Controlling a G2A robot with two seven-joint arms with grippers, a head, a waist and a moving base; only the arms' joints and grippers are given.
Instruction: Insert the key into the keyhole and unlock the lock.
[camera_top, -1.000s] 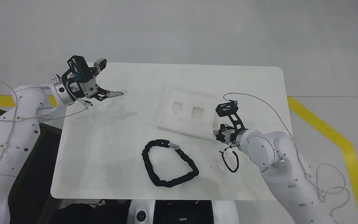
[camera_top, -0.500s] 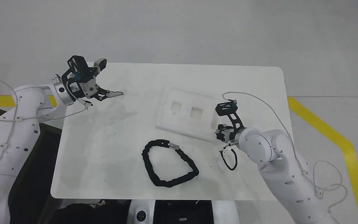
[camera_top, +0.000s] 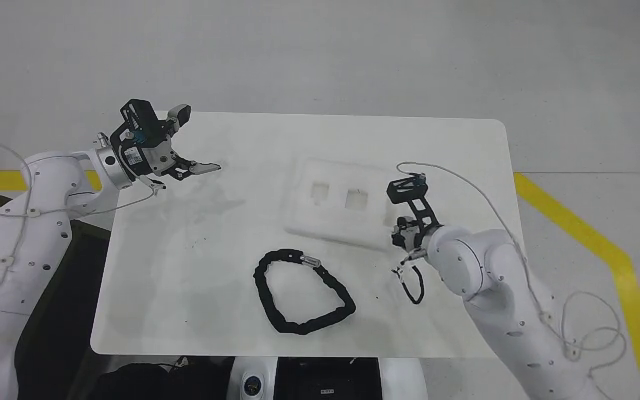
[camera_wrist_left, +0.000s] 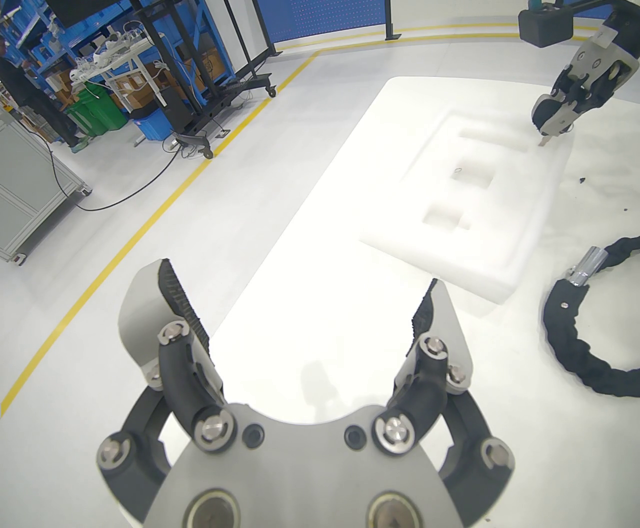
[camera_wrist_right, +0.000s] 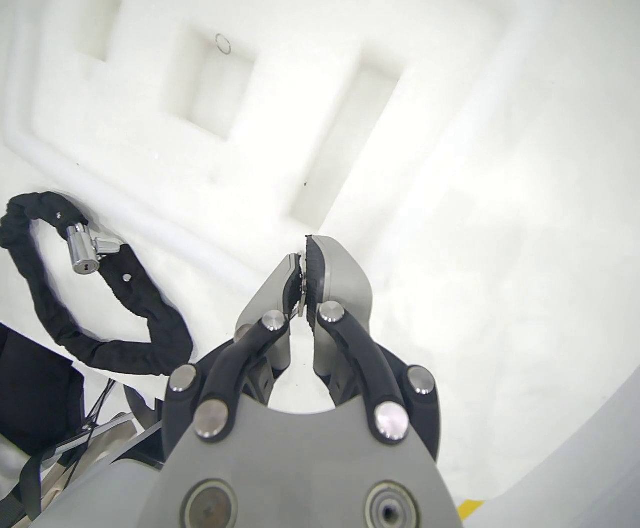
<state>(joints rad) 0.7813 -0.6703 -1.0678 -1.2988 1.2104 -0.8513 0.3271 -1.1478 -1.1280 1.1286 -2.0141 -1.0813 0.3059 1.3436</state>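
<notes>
Where the top view looks down on the white table (camera_top: 200, 260), the L gripper (camera_top: 198, 140) hangs over the far-left corner w/ fingers spread wide, nothing betw. them. R gripper (camera_top: 402, 240) sits at the corner of the white foam tray (camera_top: 335, 215) nearest its own arm; the key is too small to make out here. Black chain lock (camera_top: 300, 292) lies looped on the table near the tray, apart from both grippers.

Left wrist view: L gripper (camera_wrist_left: 297, 285) gapes, pads bare, table beneath. Across the table the R gripper (camera_wrist_left: 550, 131) is pinched on the key (camera_wrist_left: 543, 142), tip pointing down at the tray (camera_wrist_left: 500, 240); can't tell if it touches the foam. Chain lock (camera_wrist_left: 575, 330) w/ its lock cylinder (camera_wrist_left: 590, 261) lies beside the tray.

Right wrist view: R gripper (camera_wrist_right: 303, 250) clamped, thin metal of the key (camera_wrist_right: 301, 295) betw. the pads, over the tray (camera_wrist_right: 150, 125) by one recess. Lock cylinder (camera_wrist_right: 82, 252) shows its keyhole (camera_wrist_right: 88, 268), well apart from the key.
</notes>
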